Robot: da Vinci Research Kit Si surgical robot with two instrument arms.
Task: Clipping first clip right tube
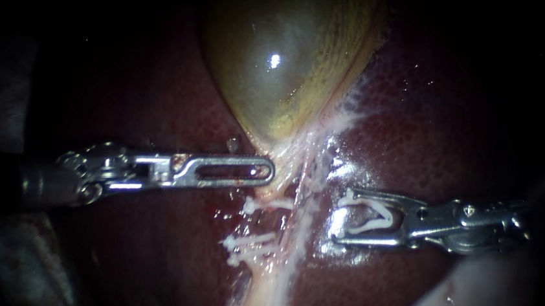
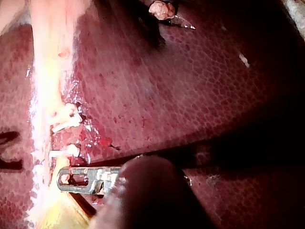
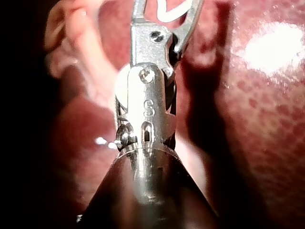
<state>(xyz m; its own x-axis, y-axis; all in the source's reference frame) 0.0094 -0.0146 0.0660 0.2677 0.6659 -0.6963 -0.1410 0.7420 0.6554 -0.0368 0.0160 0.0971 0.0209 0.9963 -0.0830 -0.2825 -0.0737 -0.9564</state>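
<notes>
My right instrument point(image 1: 341, 215) enters from the right. Its end effector jaws stand spread and pinch an open white clip point(image 1: 384, 215) between them. The clip mouth lies just beside the right tube point(image 1: 306, 194), not around it. That tube runs down from the gallbladder point(image 1: 279, 63) across the liver point(image 1: 457, 122). My left instrument point(image 1: 270, 171) has its end effector jaws pressed together, holding the tissue at the gallbladder neck.
</notes>
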